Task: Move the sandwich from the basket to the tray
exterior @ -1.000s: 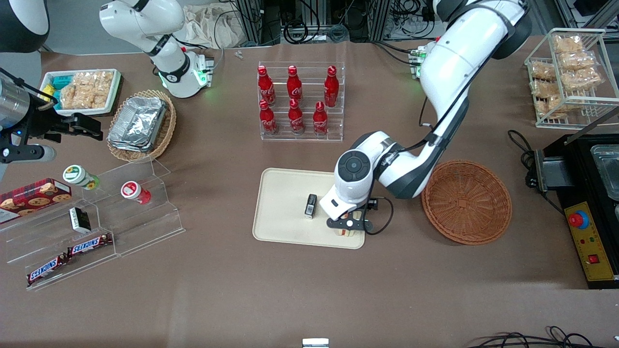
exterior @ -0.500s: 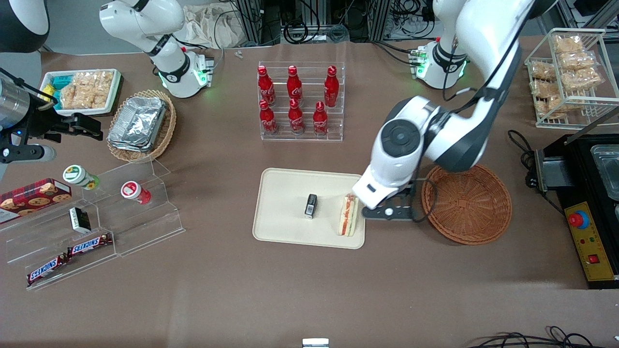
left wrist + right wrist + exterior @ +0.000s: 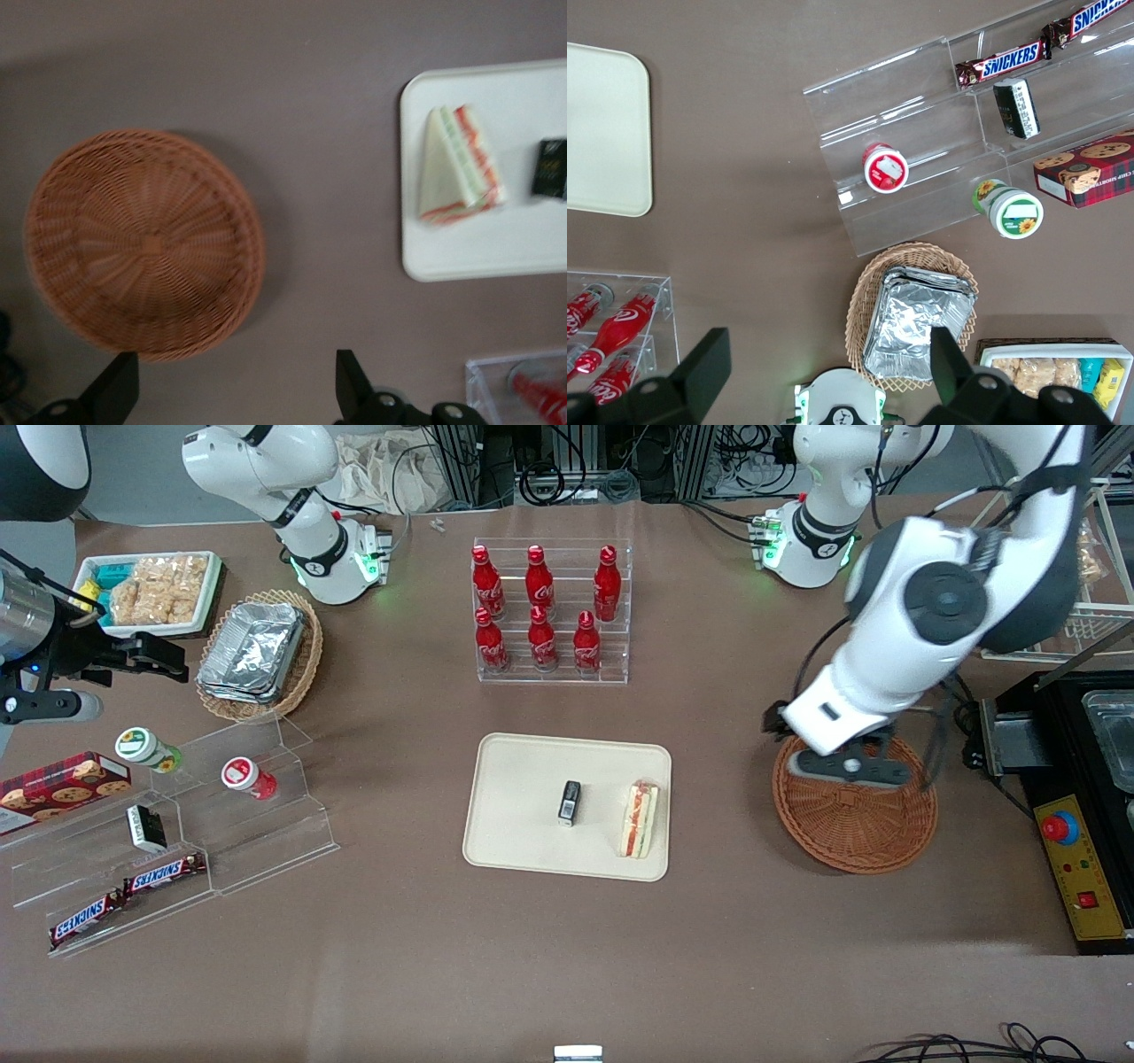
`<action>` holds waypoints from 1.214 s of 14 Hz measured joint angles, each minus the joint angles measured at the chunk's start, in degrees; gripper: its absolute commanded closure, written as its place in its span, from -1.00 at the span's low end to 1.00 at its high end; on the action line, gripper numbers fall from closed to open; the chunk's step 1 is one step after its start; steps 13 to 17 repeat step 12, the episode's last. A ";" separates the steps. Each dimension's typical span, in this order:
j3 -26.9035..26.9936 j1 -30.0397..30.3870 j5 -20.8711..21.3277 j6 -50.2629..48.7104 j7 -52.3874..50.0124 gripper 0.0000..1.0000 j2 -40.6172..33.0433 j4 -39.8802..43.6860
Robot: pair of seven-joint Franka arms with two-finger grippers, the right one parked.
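The sandwich (image 3: 639,819) lies on the tray (image 3: 523,841), close against the tray's edge nearest the basket (image 3: 855,828), with nothing gripping it. A small black packet (image 3: 570,803) stands on the tray beside it, toward the tray's middle. The tray is a flat cream rectangle with rounded corners and a low rim, resting on the brown table (image 3: 567,957).

The gripper (image 3: 842,766) hangs above the rim of the basket farthest from the front camera, holding nothing. The front view shows the gripper only from above, its fingers partly masked by its own body. The left wrist view settles the matter: the two dark fingertips (image 3: 115,390) stand wide apart with bare table between them.

The left wrist view also shows the basket (image 3: 142,243) looking straight down into it: round, shallow, reddish-brown wicker woven in rings out from a small centre, with nothing inside. In the same view the sandwich (image 3: 461,168) reads as a triangular wedge, pale bread faces with red and yellow layers along the cut edge, near a rounded corner of the tray (image 3: 496,248). The front view shows mainly the layered cut edge.
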 measured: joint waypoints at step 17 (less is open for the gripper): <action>-0.13 13.03 -0.94 -9.30 21.96 -1.00 0.46 6.99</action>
